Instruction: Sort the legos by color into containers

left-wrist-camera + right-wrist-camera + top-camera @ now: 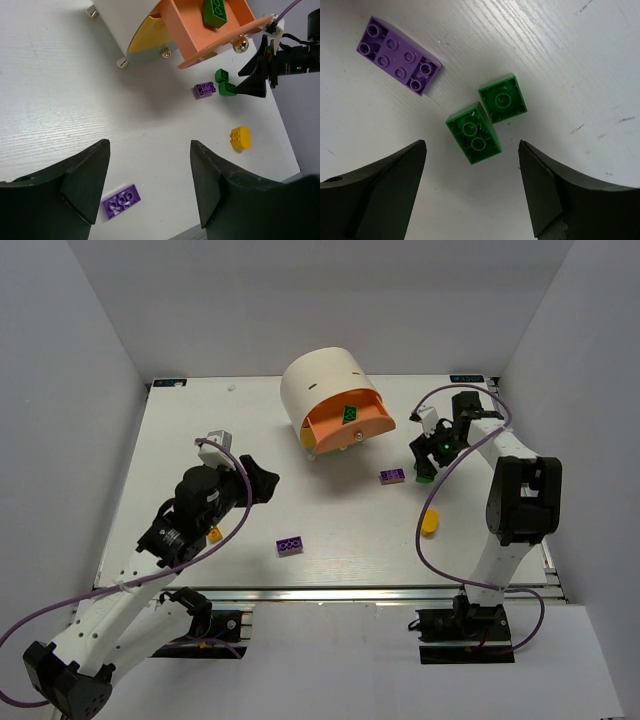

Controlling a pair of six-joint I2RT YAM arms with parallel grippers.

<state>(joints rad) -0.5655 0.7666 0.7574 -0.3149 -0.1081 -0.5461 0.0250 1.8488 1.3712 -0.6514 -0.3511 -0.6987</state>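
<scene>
Table (330, 530): white rectangular top with a faint wood grain; reference for all entries below.
Back wall (320, 300): plain white panel rising at the table's far edge.
Left wall (60, 410): white panel along the table's left edge.
Right wall (590, 390): white panel along the table's right edge.
Rail (330, 592): metal strip along the table's near edge.
Light: even and diffuse; soft shadows on the table.

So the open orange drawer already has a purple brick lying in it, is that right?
Not quite. The brick lying in the open orange drawer is green, not purple. The left wrist view shows it clearly. The two purple bricks lie out on the table.
</scene>
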